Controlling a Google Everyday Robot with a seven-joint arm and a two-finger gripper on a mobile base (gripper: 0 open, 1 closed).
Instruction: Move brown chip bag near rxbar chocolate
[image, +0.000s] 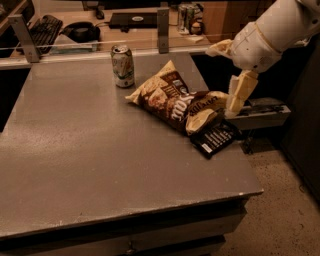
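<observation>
The brown chip bag (172, 102) lies flat on the grey table (100, 165), slanting from its tan end near the middle of the far side down to its right end by the table's right edge. That right end rests against the rxbar chocolate (215, 140) and seems to lap over the bar's upper corner. The black wrapper with its rows of white lines lies at the very edge of the tabletop. Judged by this lie alone, the aim of the task looks met, since bag and bar are touching. What looks left is for the arm to get clear without dragging the bag along. The gripper (235, 95) hangs just beside the bag's right end, over the table's right edge. It has no hold of the bag, and it stands fully open. Above it the white arm (270, 35) reaches in from the upper right. A silver-green drink can (122, 65) stands upright near the far edge, apart from the bag's tan end and well away from the bar.
</observation>
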